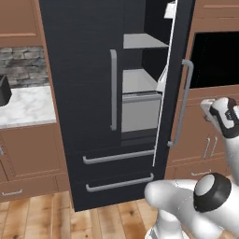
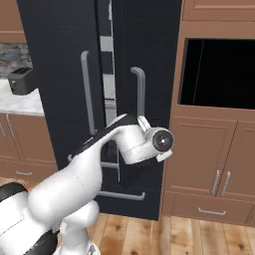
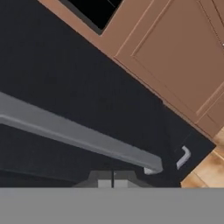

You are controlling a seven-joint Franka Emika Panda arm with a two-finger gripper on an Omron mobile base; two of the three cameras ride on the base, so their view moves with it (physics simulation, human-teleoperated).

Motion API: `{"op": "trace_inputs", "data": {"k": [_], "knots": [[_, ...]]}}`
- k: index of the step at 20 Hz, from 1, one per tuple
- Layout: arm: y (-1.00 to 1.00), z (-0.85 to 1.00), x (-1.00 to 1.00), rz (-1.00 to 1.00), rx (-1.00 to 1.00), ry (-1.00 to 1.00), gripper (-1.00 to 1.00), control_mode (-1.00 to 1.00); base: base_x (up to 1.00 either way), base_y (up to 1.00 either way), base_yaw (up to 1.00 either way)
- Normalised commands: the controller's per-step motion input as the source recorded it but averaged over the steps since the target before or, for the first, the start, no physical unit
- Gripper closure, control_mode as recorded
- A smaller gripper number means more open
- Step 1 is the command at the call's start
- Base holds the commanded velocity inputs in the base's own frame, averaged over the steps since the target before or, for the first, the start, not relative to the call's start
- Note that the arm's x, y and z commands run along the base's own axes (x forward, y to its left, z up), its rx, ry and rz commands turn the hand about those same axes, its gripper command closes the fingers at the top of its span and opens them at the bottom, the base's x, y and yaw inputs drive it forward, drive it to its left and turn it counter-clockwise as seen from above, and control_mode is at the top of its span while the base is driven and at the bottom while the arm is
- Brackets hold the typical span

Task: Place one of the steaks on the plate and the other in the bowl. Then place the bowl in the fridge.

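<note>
Hand view: gripper (image 3: 113, 179) pressed together, pinching nothing, just beside fridge (image 1: 88, 93) right door handle (image 3: 78, 135). Door ajar, grey shelves (image 1: 142, 42) visible. Step judged: opening fridge. Next: push door wider.

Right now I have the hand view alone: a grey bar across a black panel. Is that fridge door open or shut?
Observer: Open. In the left base view the fridge has its right door standing ajar, and the bar is that door's long grey handle.
Operator: Can you see anything inside?
Observer: Grey shelves and a pale drawer show through the gap.
</note>
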Motion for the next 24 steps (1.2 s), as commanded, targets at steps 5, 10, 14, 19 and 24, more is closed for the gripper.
{"op": "trace_inputs", "data": {"k": [5,10,14,19,24], "knots": [[0.27,0.59,-0.84,-0.17,-0.13,-0.15,1.0,-1.0,0.0,0.0,0.0],[1.0,0.28,-0.19,-0.13,-0.35,-0.27,1.0,-1.0,0.0,0.0,0.0],[1.0,0.28,0.0,-0.15,-0.29,-0.14,1.0,-1.0,0.0,0.0,0.0],[1.0,0.06,0.06,-0.05,-0.23,0.0,1.0,-1.0,0.0,0.0,0.0],[0.83,0.0,0.42,0.0,-0.25,-0.02,1.0,-1.0,0.0,0.0,0.0]]}}
